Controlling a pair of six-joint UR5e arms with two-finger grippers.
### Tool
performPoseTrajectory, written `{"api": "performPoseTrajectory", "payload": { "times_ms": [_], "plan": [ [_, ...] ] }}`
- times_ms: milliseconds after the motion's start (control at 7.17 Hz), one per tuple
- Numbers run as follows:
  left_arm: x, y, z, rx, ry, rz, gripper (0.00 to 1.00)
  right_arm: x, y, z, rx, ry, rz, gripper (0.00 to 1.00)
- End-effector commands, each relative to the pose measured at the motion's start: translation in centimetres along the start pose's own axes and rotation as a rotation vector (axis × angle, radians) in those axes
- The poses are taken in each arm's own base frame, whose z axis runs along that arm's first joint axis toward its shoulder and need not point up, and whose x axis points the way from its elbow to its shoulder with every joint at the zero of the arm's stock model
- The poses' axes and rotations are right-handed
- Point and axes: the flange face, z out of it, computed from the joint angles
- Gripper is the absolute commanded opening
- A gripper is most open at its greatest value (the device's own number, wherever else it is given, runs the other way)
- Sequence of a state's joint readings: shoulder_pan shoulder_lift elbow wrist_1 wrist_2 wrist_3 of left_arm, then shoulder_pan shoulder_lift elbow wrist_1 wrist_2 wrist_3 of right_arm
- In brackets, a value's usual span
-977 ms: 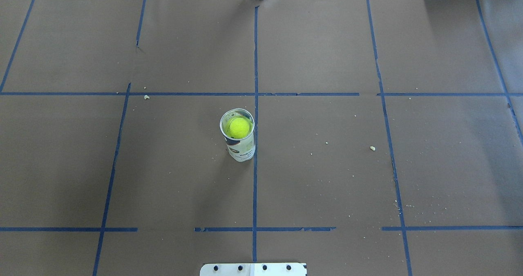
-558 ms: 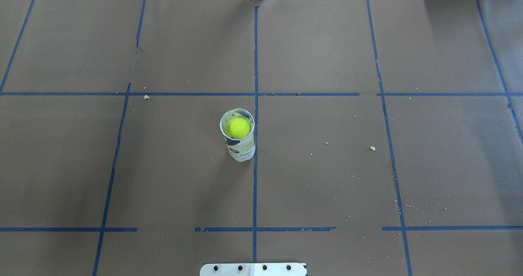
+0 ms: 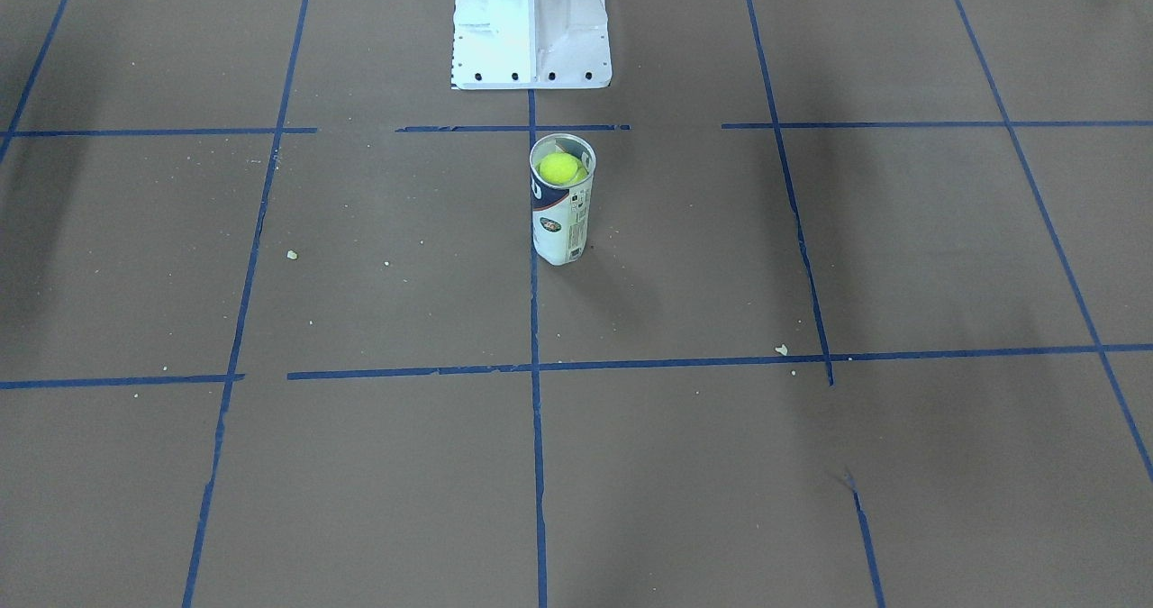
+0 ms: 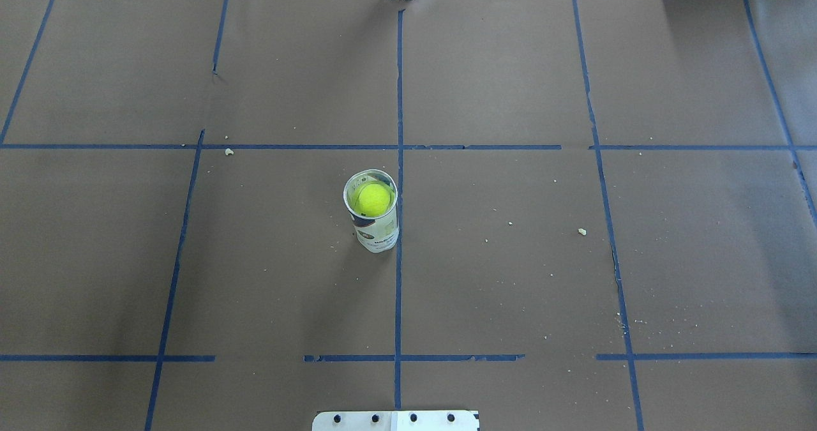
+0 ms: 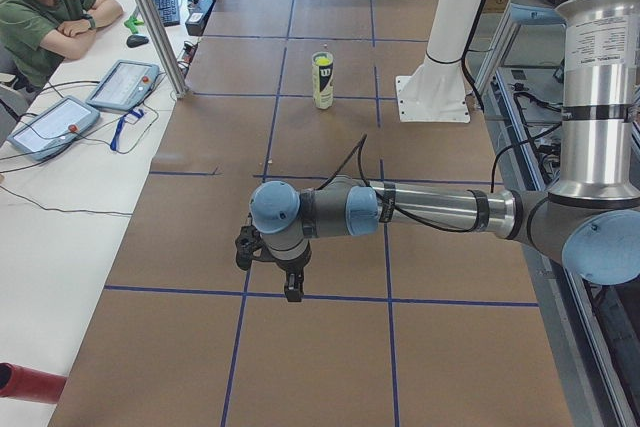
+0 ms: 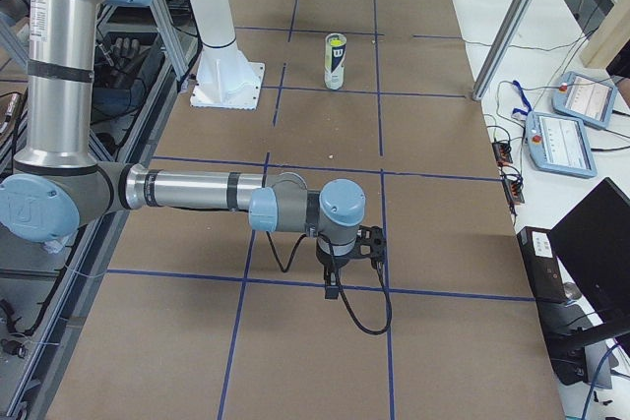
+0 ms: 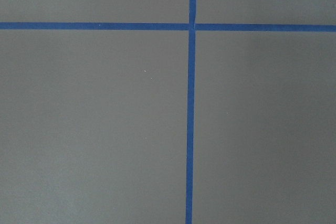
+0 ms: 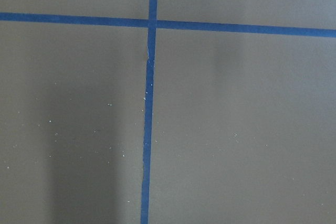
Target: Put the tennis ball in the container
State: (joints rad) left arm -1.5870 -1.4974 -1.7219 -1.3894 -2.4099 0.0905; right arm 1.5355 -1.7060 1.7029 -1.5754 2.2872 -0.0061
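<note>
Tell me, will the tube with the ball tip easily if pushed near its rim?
Probably yes: the container stands upright, tall and narrow. Its clear plastic looks light. The tennis ball shows near the rim, which may raise its balance point.

Brown paper-covered table [image 4: 510, 67] with blue tape grid [image 4: 399, 99]

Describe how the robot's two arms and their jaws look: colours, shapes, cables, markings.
Both the left arm and the right arm are silver metal tubes linked by rounded grey joints with light blue caps. Black bands ring the tubes. A thin black cable loops loosely near each wrist. The jaws and wrist fittings are small and black, too small for detail.
</note>
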Motion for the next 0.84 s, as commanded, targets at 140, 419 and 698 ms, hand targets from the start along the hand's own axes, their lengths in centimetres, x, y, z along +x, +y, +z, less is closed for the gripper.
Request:
{"api": "performPoseTrajectory", "payload": {
  "times_ms": [140,419,698],
  "plan": [
    [0.05,-0.19,0.12,-0.004,0.005,-0.007,1.0,0.04,0.07,0.05,-0.001,0.0,0.001,1.0],
    [-0.09,-0.25,0.16,-0.005,-0.004,-0.003,1.0,0.04,0.07,0.05,-0.001,0.0,0.001,1.0],
    [0.9,-0.53,-0.74,0.011,-0.006,0.014,1.0,0.04,0.07,0.05,-0.001,0.0,0.001,1.0]
  ]
}}
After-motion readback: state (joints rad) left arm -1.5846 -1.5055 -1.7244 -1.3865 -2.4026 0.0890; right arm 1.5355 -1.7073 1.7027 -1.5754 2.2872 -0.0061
